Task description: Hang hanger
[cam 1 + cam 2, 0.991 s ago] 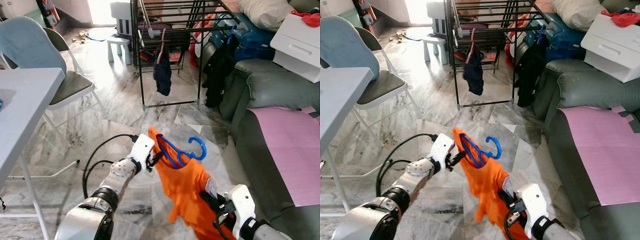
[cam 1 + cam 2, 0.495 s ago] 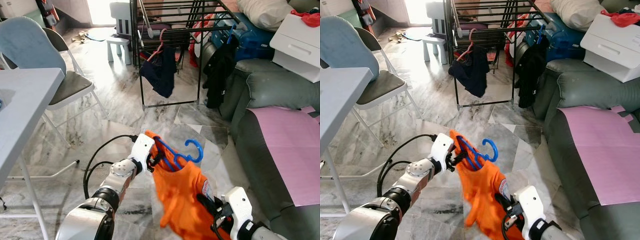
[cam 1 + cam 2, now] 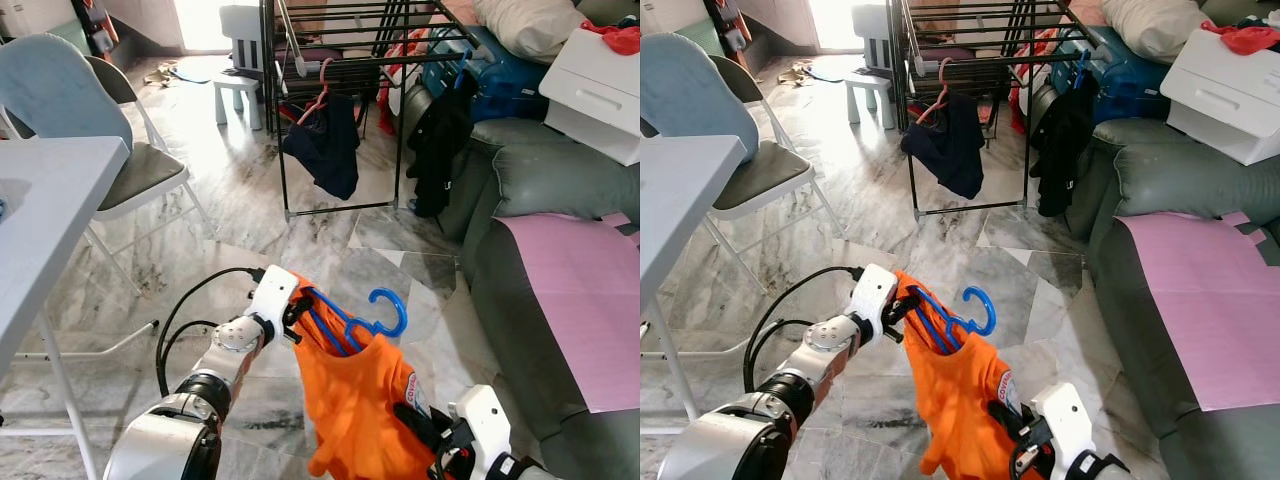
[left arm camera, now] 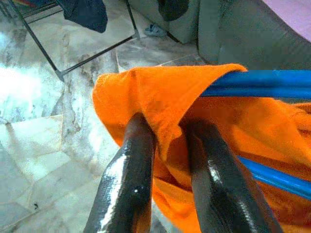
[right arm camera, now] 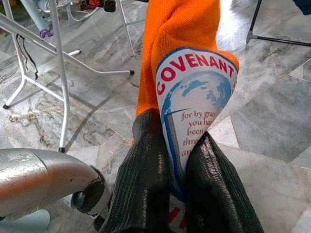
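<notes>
The room has a grey and white marble floor [image 3: 240,200], and a black metal drying rack [image 3: 340,110] stands on it, which serves here as the landmark. On a rail of the rack hangs a dark navy garment on a pink hanger [image 3: 325,140], and a black garment [image 3: 438,140] hangs at the rack's right corner. To the right of the rack is a grey-green sofa [image 3: 540,190] with a pink sheet [image 3: 585,300] on its seat; to the left of the rack stand a grey folding chair [image 3: 110,150] and a white table [image 3: 40,210]. Well in front of the rack, near the robot, the blue plastic hanger [image 3: 355,318] sits inside the neck of an orange T-shirt [image 3: 360,410], with its hook standing up free. The left gripper [image 4: 167,160] has its two fingers closed tight on the shirt's orange fabric at the shoulder, just beside the blue bar of the hanger. The right gripper [image 5: 170,189] is lower and farther from the rack, and its fingers pinch a fold of the shirt with a printed globe logo [image 5: 194,97].
</notes>
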Robot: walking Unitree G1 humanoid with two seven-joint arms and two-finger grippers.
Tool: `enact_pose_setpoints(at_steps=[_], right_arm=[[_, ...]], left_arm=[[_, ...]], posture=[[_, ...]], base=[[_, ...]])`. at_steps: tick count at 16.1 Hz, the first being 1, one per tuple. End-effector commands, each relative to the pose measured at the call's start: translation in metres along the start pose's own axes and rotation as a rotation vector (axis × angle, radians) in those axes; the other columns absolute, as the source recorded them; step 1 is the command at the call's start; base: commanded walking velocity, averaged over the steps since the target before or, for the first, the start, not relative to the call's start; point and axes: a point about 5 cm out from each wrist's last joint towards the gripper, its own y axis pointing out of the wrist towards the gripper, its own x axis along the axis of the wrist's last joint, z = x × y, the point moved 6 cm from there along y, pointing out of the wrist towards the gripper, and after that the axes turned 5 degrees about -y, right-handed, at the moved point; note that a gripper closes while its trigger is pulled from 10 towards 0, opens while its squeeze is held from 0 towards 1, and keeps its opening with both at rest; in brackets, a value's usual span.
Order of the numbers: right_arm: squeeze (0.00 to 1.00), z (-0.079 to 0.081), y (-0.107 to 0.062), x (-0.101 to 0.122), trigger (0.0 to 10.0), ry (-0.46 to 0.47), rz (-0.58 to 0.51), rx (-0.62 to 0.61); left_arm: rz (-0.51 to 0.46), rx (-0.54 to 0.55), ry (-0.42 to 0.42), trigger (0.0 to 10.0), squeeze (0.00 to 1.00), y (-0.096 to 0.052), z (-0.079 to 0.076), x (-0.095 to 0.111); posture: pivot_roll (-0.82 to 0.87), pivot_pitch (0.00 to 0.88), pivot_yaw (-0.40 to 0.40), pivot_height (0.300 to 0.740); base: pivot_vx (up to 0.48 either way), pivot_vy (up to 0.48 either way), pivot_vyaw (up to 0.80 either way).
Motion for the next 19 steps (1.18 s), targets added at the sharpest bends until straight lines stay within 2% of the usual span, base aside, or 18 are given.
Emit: enact_pose_setpoints(at_steps=[1, 5, 8, 10, 12, 14, 16, 18, 19], right_arm=[[0.00, -0.002, -0.002, 0.011, 10.0, -0.014, -0.034, 0.004], [0.00, -0.011, -0.007, 0.008, 10.0, -0.023, -0.018, -0.016], [0.00, -0.021, -0.013, 0.006, 10.0, -0.045, 0.003, -0.033], [0.00, -0.023, -0.015, 0.005, 10.0, -0.047, 0.007, -0.032], [0.00, -0.021, -0.021, 0.000, 10.0, -0.059, 0.039, -0.014], [0.00, -0.020, -0.032, -0.010, 10.0, -0.067, 0.093, 0.002], [0.00, -0.018, -0.039, -0.018, 10.0, -0.087, 0.142, 0.020], [0.00, -0.018, -0.060, -0.035, 10.0, -0.128, 0.253, 0.053], [0.00, -0.020, -0.064, -0.036, 10.0, -0.137, 0.266, 0.053]], left_arm=[[0.006, 0.010, 0.019, 0.0, 0.00, 0.000, 0.004, 0.003], [0.017, -0.034, 0.055, 0.0, 0.00, 0.000, 0.001, 0.002], [0.044, -0.087, 0.142, 0.0, 0.00, -0.002, -0.003, -0.002], [0.052, -0.058, 0.173, 0.0, 0.00, -0.003, 0.002, -0.002], [0.059, -0.020, 0.248, 0.0, 0.00, -0.003, 0.010, 0.000], [0.069, 0.048, 0.281, 0.0, 0.00, -0.005, 0.024, 0.002], [0.068, 0.077, 0.287, 0.0, 0.00, -0.006, 0.030, 0.005], [0.064, 0.107, 0.267, 0.0, 0.00, -0.005, 0.035, 0.008], [0.067, 0.106, 0.266, 0.0, 0.00, -0.005, 0.034, 0.008]], posture=[[-0.03, 0.000, 0.014, 0.740], [-0.03, 0.000, 0.012, 0.740], [-0.03, 0.000, 0.011, 0.740], [-0.03, 0.000, 0.011, 0.740], [-0.03, 0.000, 0.014, 0.740], [-0.03, 0.000, 0.014, 0.740], [-0.03, 0.000, 0.015, 0.740], [-0.03, 0.000, 0.013, 0.740], [-0.03, 0.000, 0.013, 0.740]], base=[[0.000, 0.000, 0.00], [0.000, 0.000, 0.00], [0.000, 0.000, 0.00], [0.000, 0.000, 0.00], [0.000, 0.000, 0.00], [0.000, 0.000, 0.00], [0.000, 0.000, 0.00], [0.000, 0.000, 0.00], [0.000, 0.000, 0.00]])
